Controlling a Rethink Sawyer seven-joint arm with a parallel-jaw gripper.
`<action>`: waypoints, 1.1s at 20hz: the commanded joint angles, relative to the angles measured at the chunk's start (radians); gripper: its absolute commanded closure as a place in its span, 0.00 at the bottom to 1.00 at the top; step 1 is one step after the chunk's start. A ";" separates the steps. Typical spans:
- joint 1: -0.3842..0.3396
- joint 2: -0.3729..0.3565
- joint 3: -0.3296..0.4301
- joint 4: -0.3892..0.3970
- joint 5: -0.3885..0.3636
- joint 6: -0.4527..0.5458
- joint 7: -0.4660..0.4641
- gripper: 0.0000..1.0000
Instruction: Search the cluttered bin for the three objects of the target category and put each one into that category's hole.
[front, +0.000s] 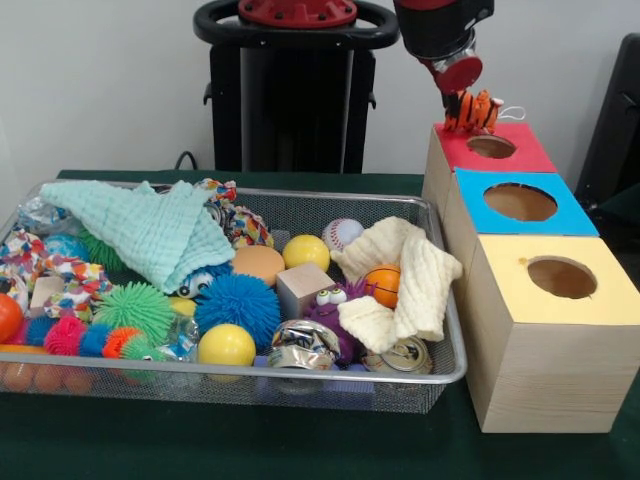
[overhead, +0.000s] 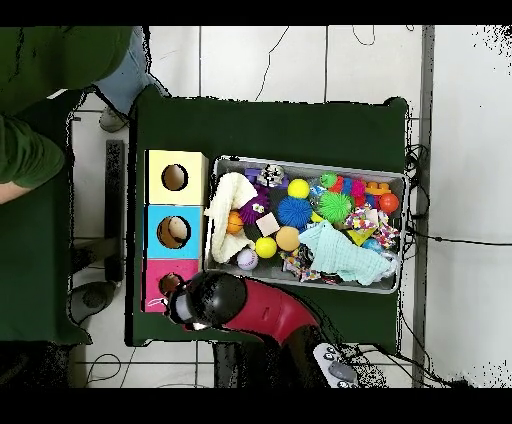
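Your gripper (front: 470, 103) sat at the upper right of the front view, just above the red-topped box (front: 520, 155), and it was closed on a small orange, black and white striped toy (front: 474, 112). The toy hung right at the far-left rim of the red box's hole (front: 492, 146), partly over the lid and not down inside it. A thin white loop stuck out from the toy's right side.

From overhead, you had the arm (overhead: 255, 305) reaching in from the bottom of the frame, its dark round head covering the edge of the red box at lower left; the toy itself could not be made out there.

Below the red box in the front view came the blue-topped box (front: 560, 210) and then the yellow-topped box (front: 610, 290), each with a round hole in its lid. Overhead, something pale showed inside the blue box's hole.

The wire mesh bin (front: 440, 372) filled the left and centre of the front view, packed with clutter: a mint-green cloth (front: 150, 230), a cream cloth (front: 410, 280), a blue spiky ball (front: 238, 303), a yellow ball (front: 226, 345), a baseball (front: 342, 233) and a wooden block (front: 303, 287).

A person's green sleeve (overhead: 40, 100) showed at the upper left of the overhead view.
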 joint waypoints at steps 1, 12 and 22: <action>-0.003 0.030 -0.026 -0.047 0.027 -0.143 0.100 1.00; 0.017 0.037 -0.028 -0.072 0.060 -0.228 0.134 1.00; 0.054 0.029 -0.057 -0.100 0.102 -0.226 0.171 1.00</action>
